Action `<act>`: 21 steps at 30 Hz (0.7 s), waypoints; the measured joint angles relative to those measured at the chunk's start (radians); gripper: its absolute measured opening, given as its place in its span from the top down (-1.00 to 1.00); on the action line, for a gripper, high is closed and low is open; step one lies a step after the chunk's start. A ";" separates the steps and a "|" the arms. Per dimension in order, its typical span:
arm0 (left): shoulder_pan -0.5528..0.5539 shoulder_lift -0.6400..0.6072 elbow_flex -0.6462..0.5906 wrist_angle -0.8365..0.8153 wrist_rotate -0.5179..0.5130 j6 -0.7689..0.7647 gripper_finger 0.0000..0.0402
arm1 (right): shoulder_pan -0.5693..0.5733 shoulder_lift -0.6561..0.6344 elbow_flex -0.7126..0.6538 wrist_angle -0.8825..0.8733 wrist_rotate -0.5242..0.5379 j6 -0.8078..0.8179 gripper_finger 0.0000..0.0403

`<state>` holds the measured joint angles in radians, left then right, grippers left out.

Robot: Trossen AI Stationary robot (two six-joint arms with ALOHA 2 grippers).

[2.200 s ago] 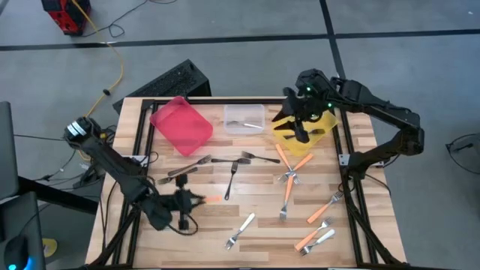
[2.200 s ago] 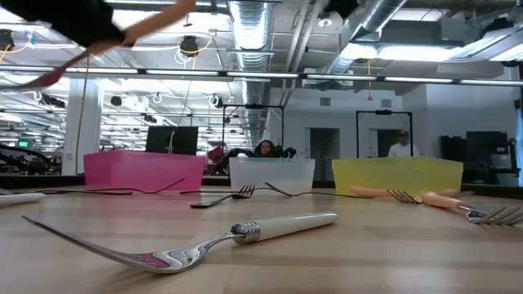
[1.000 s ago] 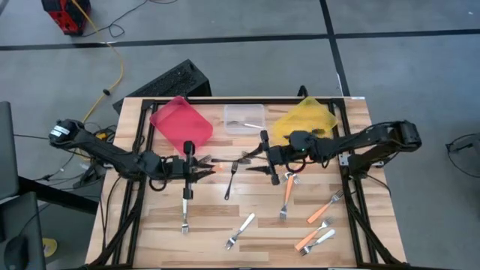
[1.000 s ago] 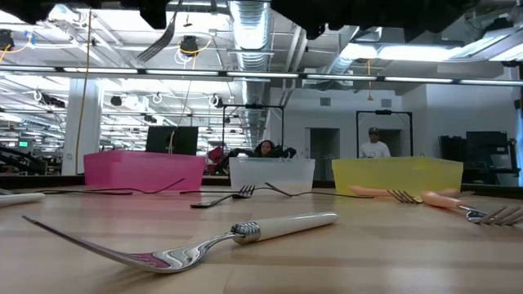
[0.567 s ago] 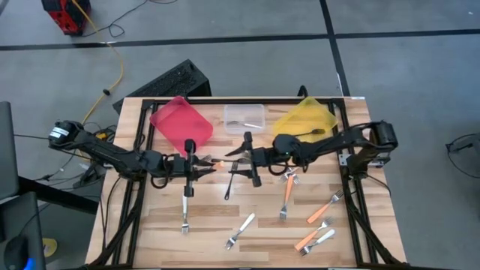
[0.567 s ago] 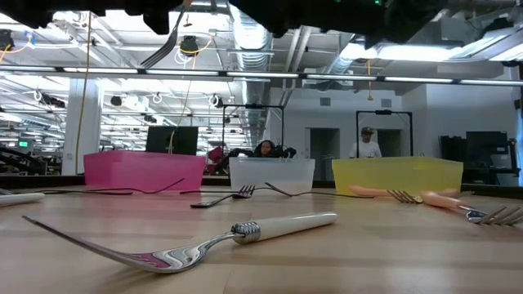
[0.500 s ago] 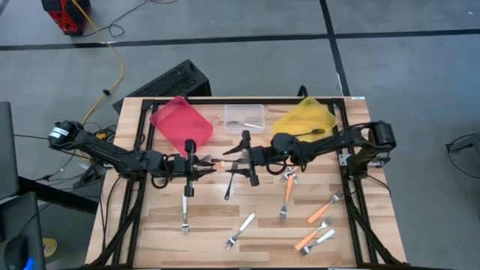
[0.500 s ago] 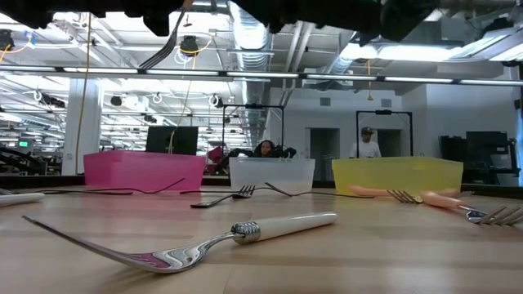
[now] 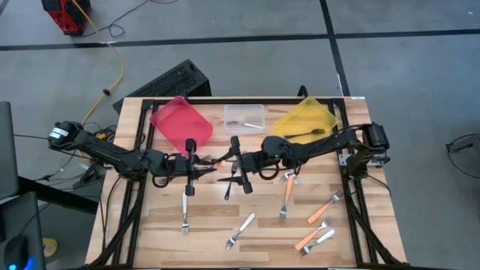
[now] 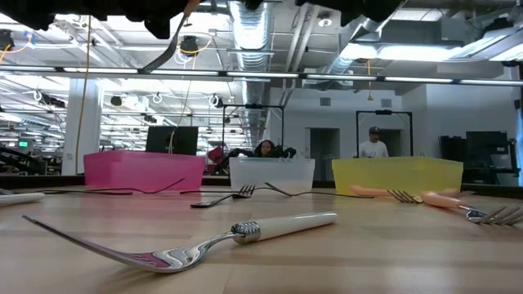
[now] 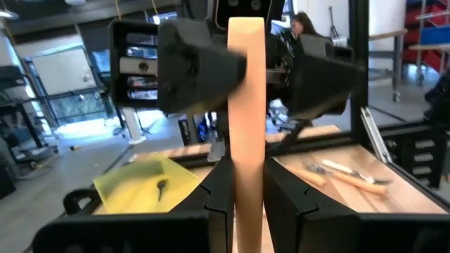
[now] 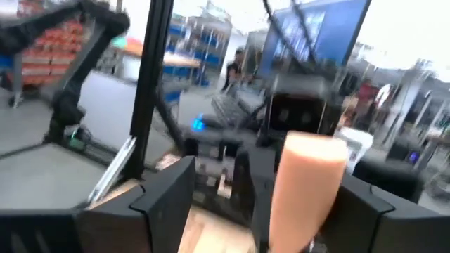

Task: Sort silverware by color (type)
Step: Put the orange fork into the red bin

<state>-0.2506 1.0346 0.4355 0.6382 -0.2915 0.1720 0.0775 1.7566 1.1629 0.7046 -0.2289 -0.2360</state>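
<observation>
Above mid-table, my left gripper (image 9: 201,166) pinches the orange-handled fork (image 11: 247,105); my right gripper (image 9: 231,163) straddles its free end, jaws spread. It looks light, stiff and slick: grip the handle squarely.

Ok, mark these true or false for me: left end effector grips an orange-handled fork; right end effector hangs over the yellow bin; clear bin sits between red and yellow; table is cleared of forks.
Left end effector grips an orange-handled fork: true.
Right end effector over the yellow bin: false, it is mid-table, open around that fork's handle.
Clear bin between red bin and yellow: true.
Table cleared: false, forks remain, including a white-handled fork.
</observation>
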 joint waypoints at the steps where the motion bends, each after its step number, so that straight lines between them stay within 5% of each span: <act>1: -0.001 0.001 0.000 0.002 0.000 0.000 0.83 | -0.001 0.006 0.005 -0.004 -0.001 -0.002 -0.42; 10: -0.001 0.000 0.000 0.000 0.000 -0.009 0.82 | -0.001 0.032 0.018 -0.015 0.001 -0.008 -0.29; 19: -0.002 0.001 0.000 -0.005 0.015 -0.017 0.82 | -0.002 0.032 0.019 -0.021 0.048 -0.001 0.52; 21: -0.001 0.001 0.000 -0.005 0.018 -0.017 0.83 | -0.001 0.031 0.019 -0.030 0.067 -0.004 0.52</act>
<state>-0.2516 1.0351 0.4358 0.6334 -0.2730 0.1547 0.0760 1.7879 1.1819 0.6750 -0.1620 -0.2398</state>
